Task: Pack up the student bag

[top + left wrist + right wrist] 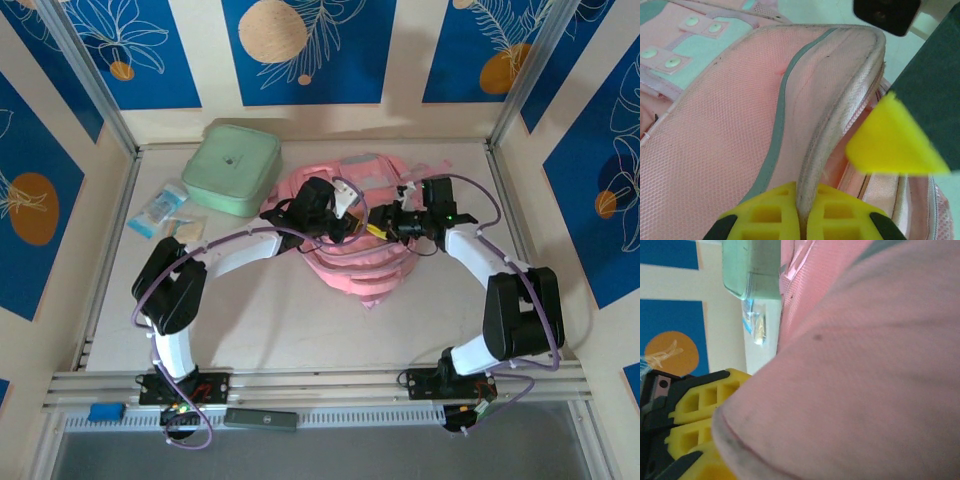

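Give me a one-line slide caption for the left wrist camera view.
The left hand pinches the raised rim of the large pink fabric backpack between its yellow fingers.

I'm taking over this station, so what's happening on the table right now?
Both arms are at the pink student bag in the middle of the table. The left gripper is shut on the rim of the bag's opening. The right gripper is at the same opening against the fabric; whether it grips is unclear. A mint green case and small packets lie beyond the bag to the left, not yet packed.
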Motion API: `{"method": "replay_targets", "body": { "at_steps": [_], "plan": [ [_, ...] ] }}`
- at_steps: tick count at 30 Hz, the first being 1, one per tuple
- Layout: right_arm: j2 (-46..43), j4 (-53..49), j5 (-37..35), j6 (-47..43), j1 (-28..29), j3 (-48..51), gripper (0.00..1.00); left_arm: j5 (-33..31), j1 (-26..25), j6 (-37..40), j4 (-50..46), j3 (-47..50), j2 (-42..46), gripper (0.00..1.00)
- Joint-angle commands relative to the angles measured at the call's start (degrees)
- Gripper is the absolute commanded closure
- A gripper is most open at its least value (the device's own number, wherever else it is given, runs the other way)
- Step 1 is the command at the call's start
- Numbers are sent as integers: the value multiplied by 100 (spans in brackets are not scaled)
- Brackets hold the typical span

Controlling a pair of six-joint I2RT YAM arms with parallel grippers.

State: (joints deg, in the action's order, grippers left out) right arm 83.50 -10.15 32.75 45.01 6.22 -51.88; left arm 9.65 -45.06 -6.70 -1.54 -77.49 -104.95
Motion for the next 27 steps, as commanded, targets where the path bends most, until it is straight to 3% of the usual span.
{"method": "replay_targets", "body": {
  "at_steps": [1, 5, 8, 12, 15, 19, 22, 27],
  "plan": [
    [-287, -471, -263, -73, -113, -15, 78, 178, -98, -389, -70, -295, 280, 100],
    [-687, -528, -453, -225, -267, 50, 80, 311, -336, -666, -106, -504, 103, 100],
    [-757, -1260, -1215, -549, -360, -251, 79, 229, -451, -596, -40, -618, -115, 100],
    [-739, -1584, -1166, -670, -717, -402, 81, 187, -416, -834, -270, -972, -393, 100],
    [-923, -1742, -1081, -825, -778, -442, 81, 391, -412, -831, -202, -910, -264, 89],
    [-1126, -2544, -1611, -1163, -563, -650, 79, 1273, -134, -1257, 502, -137, 433, 56],
    [-1278, -3155, -2254, -1227, -249, -646, 71, 1185, 105, -1955, 753, 564, 1087, 52],
    [-1540, -3477, -3151, -1332, 988, -404, 65, 127, 258, -3476, 913, 1740, 1912, 46]
  ]
}}
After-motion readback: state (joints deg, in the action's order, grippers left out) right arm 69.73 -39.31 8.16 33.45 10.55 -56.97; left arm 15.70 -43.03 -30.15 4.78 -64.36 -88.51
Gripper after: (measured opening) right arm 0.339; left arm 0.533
